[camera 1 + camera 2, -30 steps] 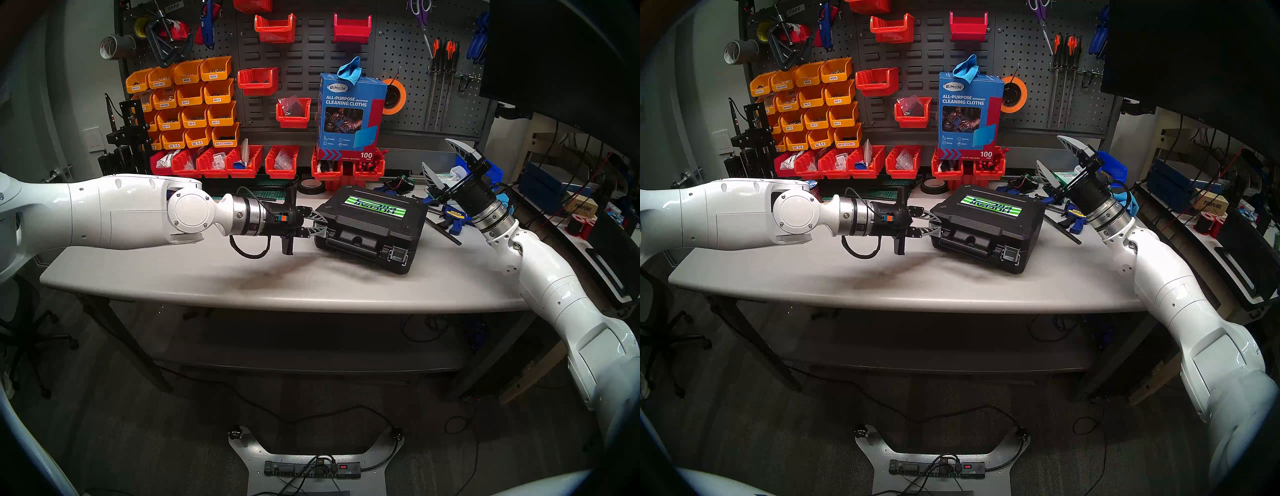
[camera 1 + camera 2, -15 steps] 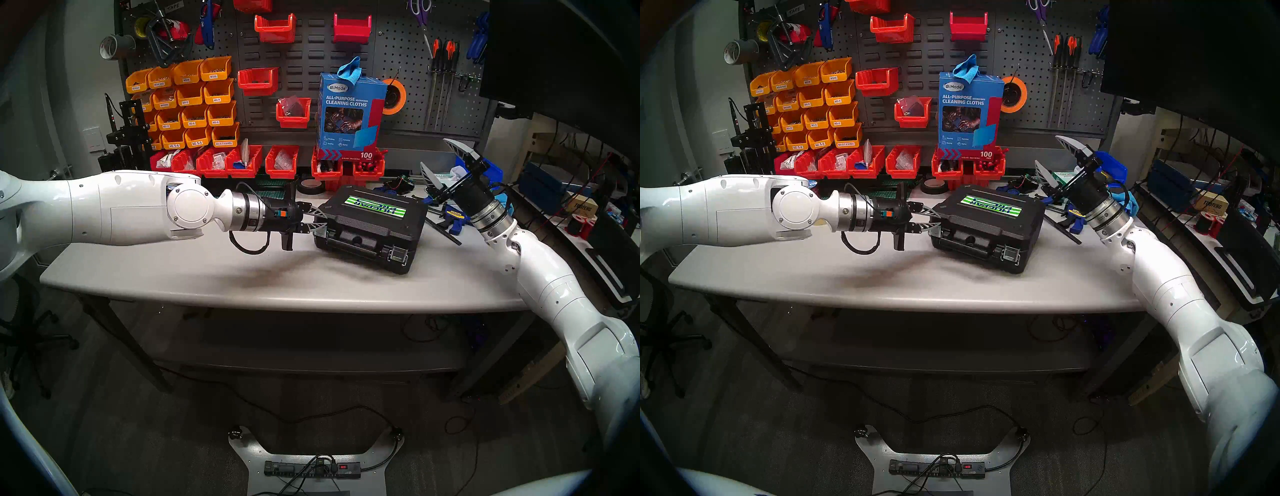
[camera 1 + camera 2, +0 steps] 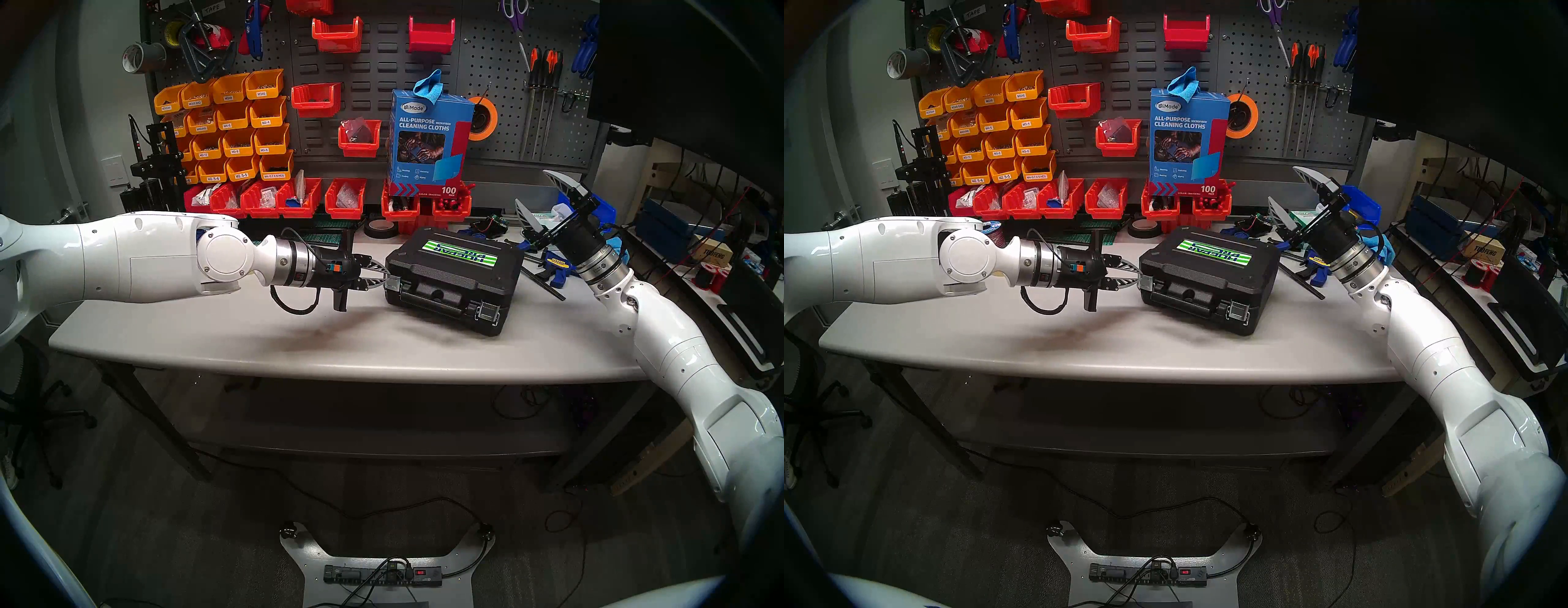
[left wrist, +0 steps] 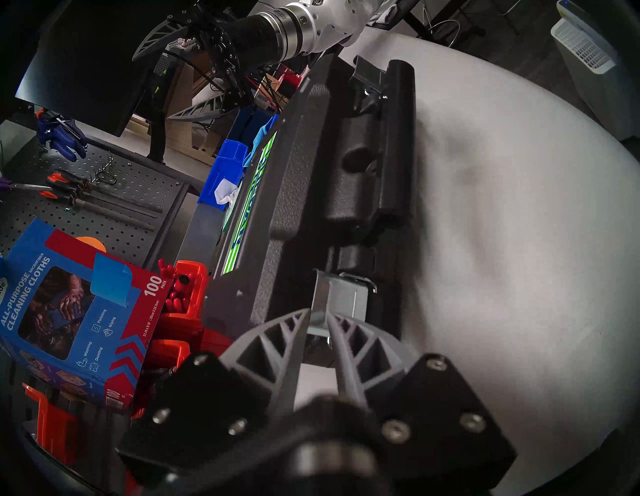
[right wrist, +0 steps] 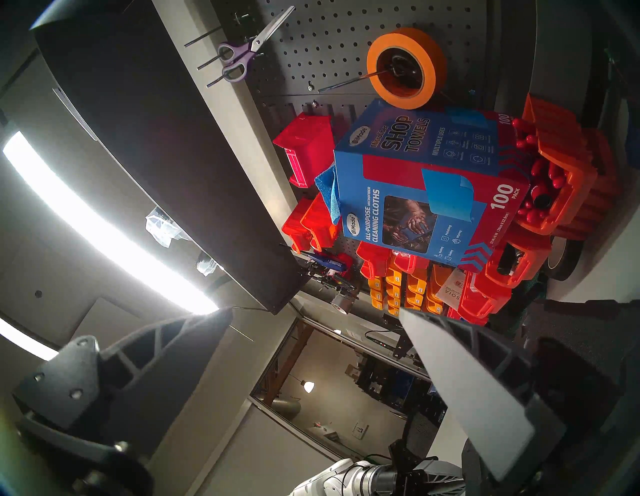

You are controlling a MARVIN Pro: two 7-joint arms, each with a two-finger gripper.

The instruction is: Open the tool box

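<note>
Tool box point(image 3: 456, 276) shut on tabletop point(image 3: 254, 335); left claw point(image 4: 318, 320) part open at left latch point(image 4: 341, 299); right claw point(image 3: 539, 197) spread, empty; clamps point(image 3: 555, 265) beside.

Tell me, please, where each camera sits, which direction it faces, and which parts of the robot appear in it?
Head stereo left: high, facing down at the grey table; both arms and the black textured plastic tool box.
Head stereo right: nearly the same, slightly shifted.
Left wrist: tilted, along the box front; left gripper part open just in front of a silver metal latch.
Right wrist: facing the pegboard and ceiling; right gripper open.
Both wrist views share the blue cardboard cleaning-cloths box.
</note>
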